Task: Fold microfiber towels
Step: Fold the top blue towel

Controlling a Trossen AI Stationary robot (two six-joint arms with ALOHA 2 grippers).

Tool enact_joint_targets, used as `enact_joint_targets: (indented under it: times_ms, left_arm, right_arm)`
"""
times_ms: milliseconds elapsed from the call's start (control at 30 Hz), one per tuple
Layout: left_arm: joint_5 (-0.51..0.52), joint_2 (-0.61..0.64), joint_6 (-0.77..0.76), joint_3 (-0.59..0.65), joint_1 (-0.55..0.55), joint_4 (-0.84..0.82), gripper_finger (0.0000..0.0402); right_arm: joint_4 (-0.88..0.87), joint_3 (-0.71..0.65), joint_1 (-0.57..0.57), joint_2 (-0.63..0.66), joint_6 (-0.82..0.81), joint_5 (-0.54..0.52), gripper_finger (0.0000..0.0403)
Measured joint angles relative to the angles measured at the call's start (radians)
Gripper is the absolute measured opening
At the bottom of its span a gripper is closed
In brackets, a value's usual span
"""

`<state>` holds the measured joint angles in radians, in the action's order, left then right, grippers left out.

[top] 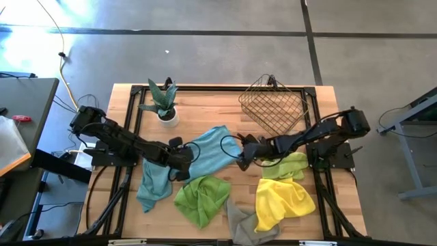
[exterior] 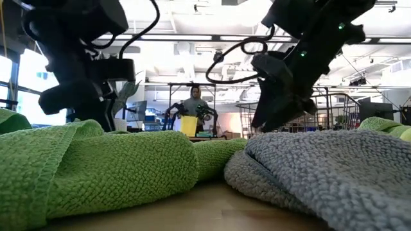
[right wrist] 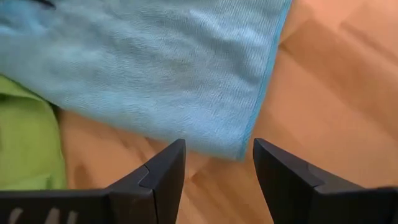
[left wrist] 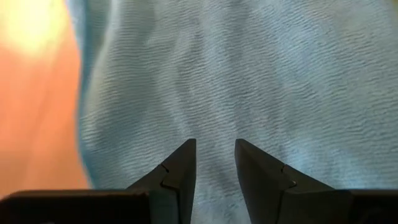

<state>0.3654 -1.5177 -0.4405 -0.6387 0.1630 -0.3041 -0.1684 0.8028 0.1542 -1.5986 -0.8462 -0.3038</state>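
A teal-blue towel (top: 212, 150) lies spread on the middle of the table. My left gripper (top: 183, 160) is open over its left part (left wrist: 249, 81), fingers pointing down. My right gripper (top: 242, 157) is open at the towel's right corner (right wrist: 245, 146), with its fingertips over bare wood just short of the hem. A second teal towel (top: 153, 181) lies crumpled at the left. A lime green one (top: 201, 198) lies at the near middle and another (top: 292, 164) under my right arm. The yellow one (top: 280, 201) and the grey one (top: 240, 220) lie near the front edge. My left gripper's open fingertips (left wrist: 186, 155) stand close over the flat middle of the teal towel, coming from above. I cannot tell whether they touch the cloth.
A copper wire basket (top: 273, 102) stands at the far right and a potted plant (top: 162, 102) at the far left. In the low view the green towel (exterior: 96, 167) and the grey towel (exterior: 321, 167) lie close to the front edge. A person stands in the room beyond.
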Motion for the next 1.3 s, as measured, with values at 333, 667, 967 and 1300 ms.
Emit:
enact_joint_targets:
  times_ms: [333, 667, 967, 1300]
  left_arm:
    - [-0.005, 0.005, -0.001, 0.098, -0.036, 0.155, 0.0101]
    - [0.027, 0.001, -0.001, 0.101, -0.04, 0.185, 0.0101]
    - [0.056, -0.064, -0.001, 0.095, -0.039, 0.225, 0.0101]
    - [0.059, -0.084, 0.034, 0.098, -0.039, 0.276, 0.0101]
  right_arm:
    - [-0.015, 0.0, 0.015, 0.0, -0.131, -0.084, 0.0181]
    - [-0.1, 0.0, 0.014, -0.005, -0.413, -0.037, 0.0181]
    - [-0.071, 0.0, 0.033, -0.081, -0.568, -0.088, 0.0181]
    - [0.021, 0.003, 0.034, -0.159, -0.564, -0.124, 0.0178]
